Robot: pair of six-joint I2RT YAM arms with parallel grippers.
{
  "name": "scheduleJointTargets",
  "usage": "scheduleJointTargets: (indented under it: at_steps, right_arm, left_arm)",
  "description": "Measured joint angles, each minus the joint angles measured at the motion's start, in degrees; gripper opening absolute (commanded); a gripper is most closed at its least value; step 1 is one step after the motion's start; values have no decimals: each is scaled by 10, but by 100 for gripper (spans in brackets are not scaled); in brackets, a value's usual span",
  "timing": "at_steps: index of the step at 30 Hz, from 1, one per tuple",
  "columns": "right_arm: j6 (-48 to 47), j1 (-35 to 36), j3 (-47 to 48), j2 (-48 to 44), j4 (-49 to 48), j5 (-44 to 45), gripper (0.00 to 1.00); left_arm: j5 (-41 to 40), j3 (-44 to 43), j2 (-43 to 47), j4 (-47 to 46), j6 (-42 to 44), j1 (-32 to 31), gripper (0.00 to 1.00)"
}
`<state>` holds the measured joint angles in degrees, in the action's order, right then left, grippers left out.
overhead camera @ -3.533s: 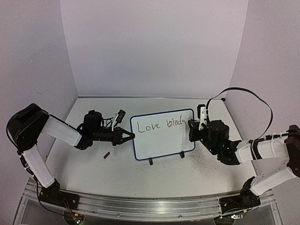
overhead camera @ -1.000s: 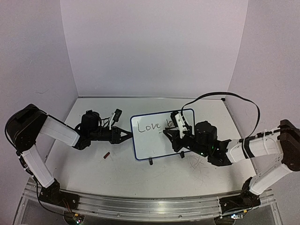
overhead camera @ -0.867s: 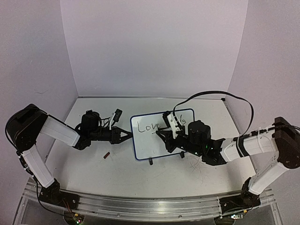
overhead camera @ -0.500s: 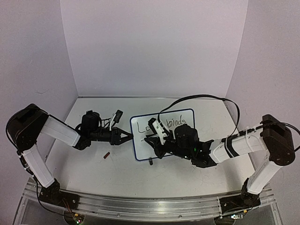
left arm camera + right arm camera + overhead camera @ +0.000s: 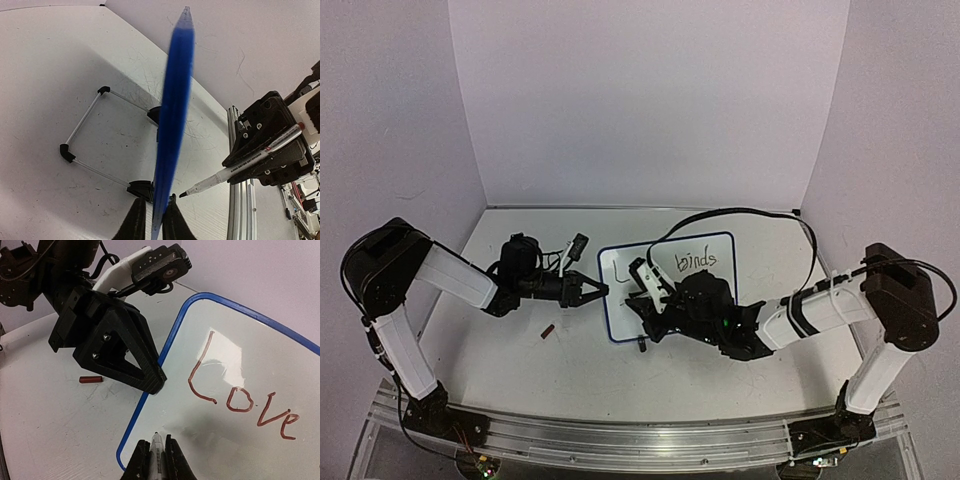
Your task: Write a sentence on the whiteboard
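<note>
Overhead, my right arm (image 5: 810, 310) hides part of the sentence (image 5: 695, 260), only the "L" of "Love" and "binds" showing; the right gripper (image 5: 156, 447) pinches a marker (image 5: 240, 162) by the whiteboard's (image 5: 260, 350) lower-left corner, and the left gripper (image 5: 153, 221) clamps its rim.

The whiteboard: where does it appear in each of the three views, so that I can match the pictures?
Top external: the whiteboard is at the centre, partly hidden by the right arm.
Left wrist: edge-on, a blue strip running up the middle.
Right wrist: right half, its left rim and the lettering showing.
Shared landmark: the left claw gripping the board's left rim.
</note>
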<state>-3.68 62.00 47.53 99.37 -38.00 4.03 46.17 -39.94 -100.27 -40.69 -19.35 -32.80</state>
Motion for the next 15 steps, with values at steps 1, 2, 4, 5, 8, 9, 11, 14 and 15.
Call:
scheduleJointTargets:
  at_steps: [1,2,4,5,8,9,11,14,15]
  right_arm:
    - [0,0,1,1,0,1,0]
    - [0,1,2,1,0,2,0]
    - [0,1,5,1,0,5,0]
    - [0,2,6,2,0,7,0]
    - [0,2,10,2,-1,19,0]
    - [0,2,10,2,-1,23,0]
    - [0,2,11,2,-1,32,0]
    - [0,2,17,8,-1,42,0]
    - [0,2,18,10,-1,44,0]
  left_arm:
    - [1,-1,0,0,-1,-1,6]
    - [2,-1,0,-1,0,-1,4]
    - [3,-1,0,-5,2,-2,1]
    - [3,-1,0,-5,2,-2,0]
    - [3,-1,0,-6,3,-2,0]
    - [3,-1,0,-6,4,-2,0]
    - [3,-1,0,-6,5,-2,0]
    - [3,-1,0,-6,9,-2,0]
    - [3,-1,0,-6,10,-2,0]
